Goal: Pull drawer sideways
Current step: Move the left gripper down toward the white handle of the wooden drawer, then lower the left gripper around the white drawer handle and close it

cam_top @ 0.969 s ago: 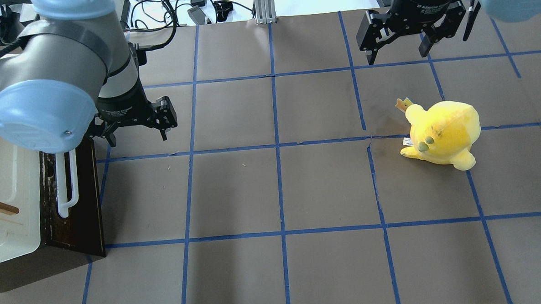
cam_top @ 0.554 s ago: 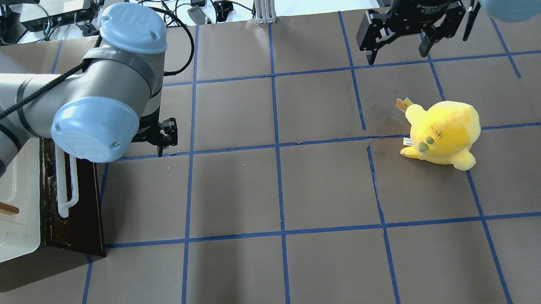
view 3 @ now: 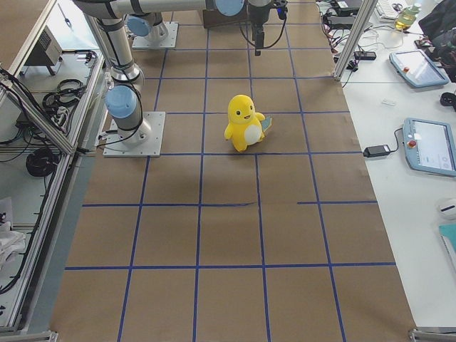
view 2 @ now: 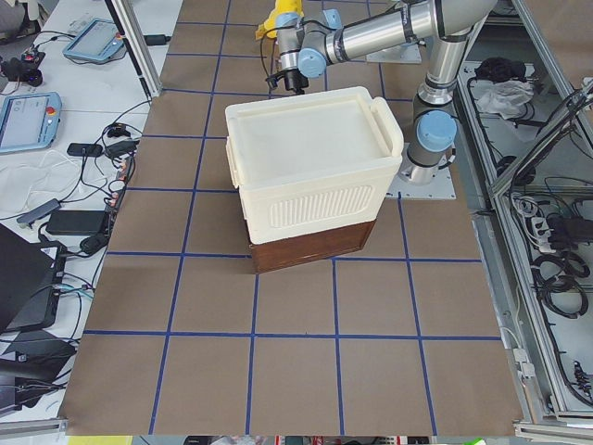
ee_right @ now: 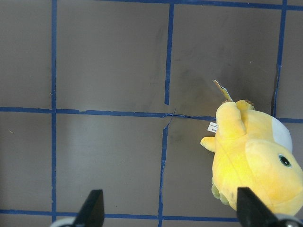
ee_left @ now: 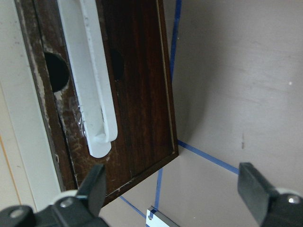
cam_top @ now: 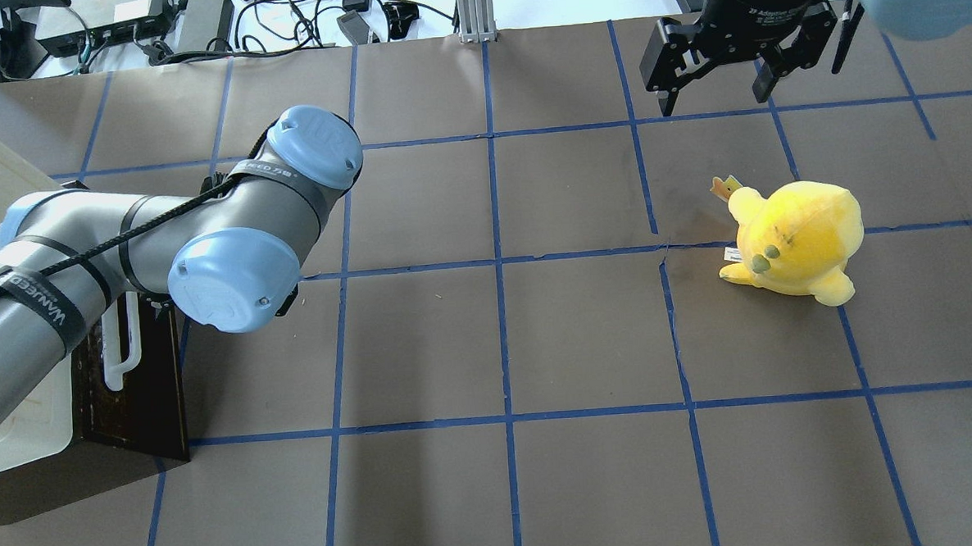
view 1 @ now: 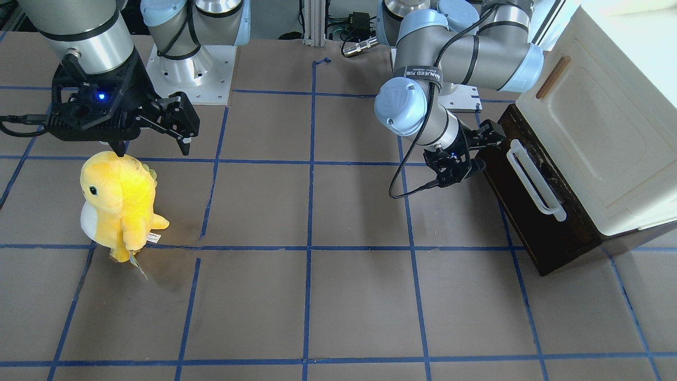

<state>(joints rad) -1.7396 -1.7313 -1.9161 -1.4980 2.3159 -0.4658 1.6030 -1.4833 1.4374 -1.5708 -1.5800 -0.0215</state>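
From the front, the left gripper [view 1: 476, 153] is just beside the far end of the white bar handle [view 1: 535, 183]. Whether it touches the handle I cannot tell. The dark brown drawer [view 1: 550, 238] sits under the cream cabinet [view 1: 597, 132]. The right gripper [view 1: 153, 145] hangs spread above the yellow plush toy [view 1: 119, 203].

From overhead, the left arm [cam_top: 124, 248] hides its gripper and the upper part of the handle.

From the left end, the cabinet covers the drawer front, and only a brown side shows.

In the left wrist view, the fingers [ee_left: 92, 187] stand wide apart, one just below the handle's end.

In the right wrist view, the fingers [ee_right: 248, 208] are apart, and the toy is cut off at the right edge.
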